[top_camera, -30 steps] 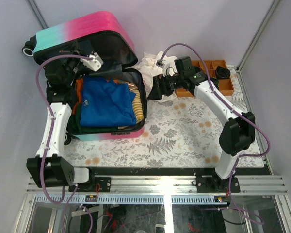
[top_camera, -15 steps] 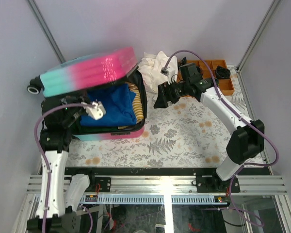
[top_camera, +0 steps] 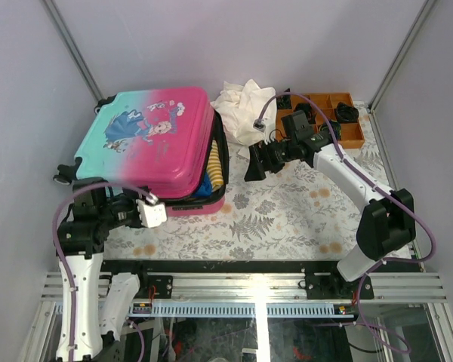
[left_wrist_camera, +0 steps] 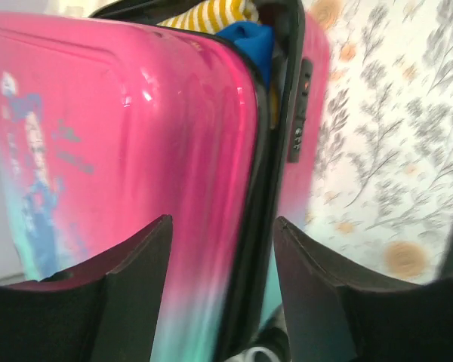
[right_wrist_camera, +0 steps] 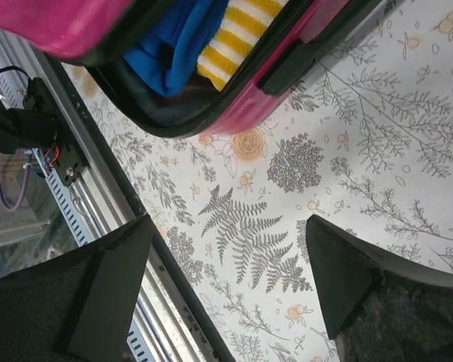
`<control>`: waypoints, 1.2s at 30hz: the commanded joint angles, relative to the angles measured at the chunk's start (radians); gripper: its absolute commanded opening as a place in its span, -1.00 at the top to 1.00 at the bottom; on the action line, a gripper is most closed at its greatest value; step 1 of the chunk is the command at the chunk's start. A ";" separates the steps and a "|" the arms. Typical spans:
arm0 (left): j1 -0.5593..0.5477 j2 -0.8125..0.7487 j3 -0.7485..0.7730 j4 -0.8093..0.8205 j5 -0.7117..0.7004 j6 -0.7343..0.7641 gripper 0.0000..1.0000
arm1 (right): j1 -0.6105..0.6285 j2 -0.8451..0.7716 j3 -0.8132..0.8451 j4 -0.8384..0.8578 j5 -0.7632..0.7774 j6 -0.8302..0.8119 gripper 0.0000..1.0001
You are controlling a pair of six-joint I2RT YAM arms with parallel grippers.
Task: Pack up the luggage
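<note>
Facing the left pincer (left_wrist_camera: 220, 226), the luggage (top_camera: 155, 143) lies nearly closed

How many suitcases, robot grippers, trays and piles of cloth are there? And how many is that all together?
Suitcases: 1, the suitcase
Grippers: 2, the left gripper and the right gripper
Trays: 1, the orange tray
Cloth piles: 1, the white cloth pile
Total: 5

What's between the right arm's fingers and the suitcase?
Just bare flowered tablecloth separates the right fingers from the suitcase; the right wrist view shows it.
</note>
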 commanded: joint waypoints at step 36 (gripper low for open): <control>0.004 0.291 0.276 0.341 -0.481 -1.360 -0.94 | 0.260 0.334 -0.267 1.575 -0.070 1.279 -0.93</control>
